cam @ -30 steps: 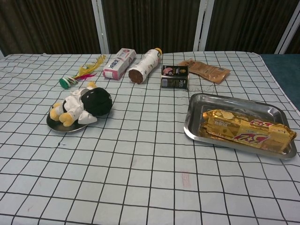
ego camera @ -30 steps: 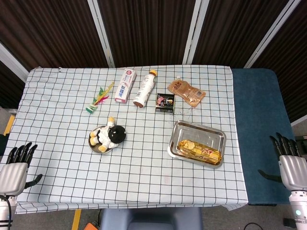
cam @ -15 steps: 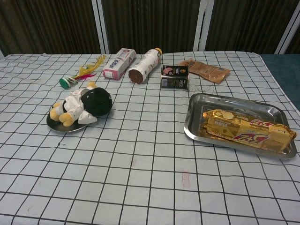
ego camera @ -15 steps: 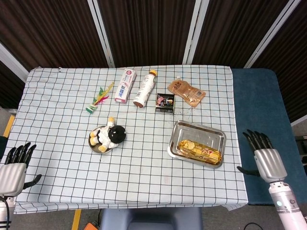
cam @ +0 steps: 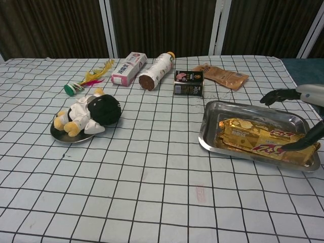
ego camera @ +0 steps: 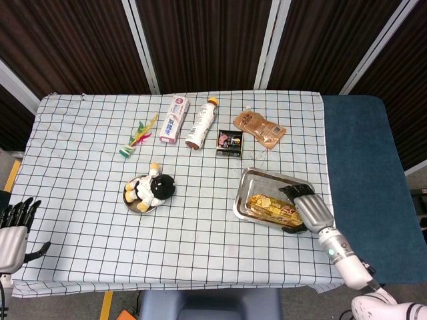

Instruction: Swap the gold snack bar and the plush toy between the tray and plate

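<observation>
The gold snack bar (ego camera: 275, 209) (cam: 263, 140) lies in the metal tray (ego camera: 251, 178) (cam: 210, 117) at the table's right. A black-and-white plush toy (ego camera: 151, 189) (cam: 91, 114) lies on a small round plate (ego camera: 135, 207) (cam: 68, 136) at centre left. My right hand (ego camera: 308, 207) (cam: 298, 116) hovers over the tray's right end with fingers spread and thumb low by the bar's end, holding nothing. My left hand (ego camera: 12, 230) hangs off the table's left front corner, fingers apart and empty.
Along the back lie a shuttlecock (ego camera: 135, 139), a pink-and-white carton (ego camera: 173, 119), a lying bottle (ego camera: 201, 123), a small dark box (ego camera: 229, 143) and a brown pouch (ego camera: 259, 129). A blue surface (ego camera: 363, 173) adjoins the table's right edge.
My right hand has swung in from beyond the table's right edge to above the tray's right end. My left hand has stayed almost in place at the left front corner.
</observation>
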Controlling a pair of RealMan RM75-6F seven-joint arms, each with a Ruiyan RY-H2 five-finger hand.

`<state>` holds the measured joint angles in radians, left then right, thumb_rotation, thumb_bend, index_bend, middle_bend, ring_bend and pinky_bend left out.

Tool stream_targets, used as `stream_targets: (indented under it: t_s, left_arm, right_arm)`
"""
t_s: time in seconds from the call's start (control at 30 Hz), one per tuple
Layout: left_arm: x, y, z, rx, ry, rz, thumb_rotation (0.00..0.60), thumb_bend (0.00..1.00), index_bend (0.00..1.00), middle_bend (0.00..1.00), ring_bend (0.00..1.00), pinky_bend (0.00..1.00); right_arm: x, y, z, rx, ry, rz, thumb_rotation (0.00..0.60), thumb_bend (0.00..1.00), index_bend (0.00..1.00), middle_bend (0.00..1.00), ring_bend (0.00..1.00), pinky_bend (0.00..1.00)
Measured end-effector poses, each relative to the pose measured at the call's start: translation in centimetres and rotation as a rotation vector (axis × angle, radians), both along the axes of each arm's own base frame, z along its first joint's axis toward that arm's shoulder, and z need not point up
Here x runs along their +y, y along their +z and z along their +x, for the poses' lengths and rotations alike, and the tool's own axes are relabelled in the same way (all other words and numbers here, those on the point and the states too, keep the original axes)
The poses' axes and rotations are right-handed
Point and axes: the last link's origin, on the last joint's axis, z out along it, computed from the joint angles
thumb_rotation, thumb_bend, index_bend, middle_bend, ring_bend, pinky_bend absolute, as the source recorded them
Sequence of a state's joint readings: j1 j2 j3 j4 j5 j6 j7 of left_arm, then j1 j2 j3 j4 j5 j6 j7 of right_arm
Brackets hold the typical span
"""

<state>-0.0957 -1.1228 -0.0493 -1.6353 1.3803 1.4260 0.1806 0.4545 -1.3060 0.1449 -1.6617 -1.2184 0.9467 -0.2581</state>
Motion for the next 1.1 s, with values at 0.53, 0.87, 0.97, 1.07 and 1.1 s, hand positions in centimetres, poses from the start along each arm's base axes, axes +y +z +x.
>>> stream_targets:
  t_s: [0.53,0.87,0.97,1.07,1.1]
  left_arm:
    - [0.0,0.8,-0.2,-0.021,0.023,0.018,0.600,0.23,0.00,0.00,0.00,0.00]
    - [0.0,0.8,-0.2,-0.028,0.020,0.018,0.600,0.23,0.00,0.00,0.00,0.00]
    - [0.0,0.9,-0.2,-0.029,0.021,0.021,0.600,0.23,0.00,0.00,0.00,0.00]
    - [0.0,0.9,-0.3,-0.026,0.025,0.022,0.600,0.23,0.00,0.00,0.00,0.00]
    - [0.0,0.9,-0.3,-0.024,0.026,0.022,0.600,0.23,0.00,0.00,0.00,0.00]
  right_arm:
    - [-2.7,-4.5,1.0,0.071,-0.011,-0.013,0.600,0.09,0.48,0.37,0.39,0.38]
    - [-3.6,-4.9,0.8,0.109,0.005,-0.111,0.600,0.29,0.77,0.62,0.66,0.64]
    - [-3.9,-5.0,1.0,0.109,0.021,-0.134,0.600,0.37,0.81,0.65,0.69,0.66]
    - [-4.2,-5.1,1.7,0.077,0.047,-0.146,0.600,0.38,0.81,0.65,0.69,0.66]
    - [-4.3,-5.2,2.0,0.067,0.059,-0.150,0.600,0.39,0.81,0.65,0.69,0.66]
